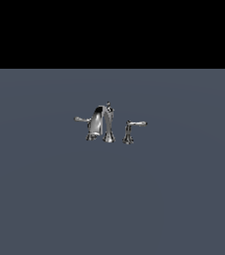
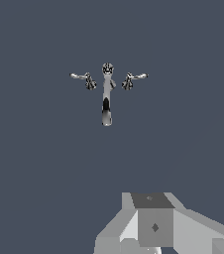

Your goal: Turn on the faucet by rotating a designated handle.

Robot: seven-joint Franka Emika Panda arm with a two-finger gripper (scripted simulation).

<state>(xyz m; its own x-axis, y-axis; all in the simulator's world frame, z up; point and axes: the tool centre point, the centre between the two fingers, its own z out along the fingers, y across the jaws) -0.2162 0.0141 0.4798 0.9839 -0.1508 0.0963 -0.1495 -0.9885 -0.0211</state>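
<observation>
The faucet (image 1: 103,124) is a small chrome set standing on the flat grey floor, with an arched spout in the middle and a lever on each side. The handle (image 1: 130,130) stands on its own slim post at the exterior view's right, clear of the spout, with its lever pointing right. The other lever (image 1: 83,119) overlaps the spout's outlet end. The wrist view looks down on the faucet (image 2: 106,94) from a distance and shows two levers (image 2: 134,78) (image 2: 80,77); which one is the handle I cannot tell. Only grey blocks of my gripper (image 2: 153,223) show, far from the faucet.
A uniform dark grey floor (image 1: 184,199) surrounds the faucet, with a black band behind it. My arm does not appear in the exterior view.
</observation>
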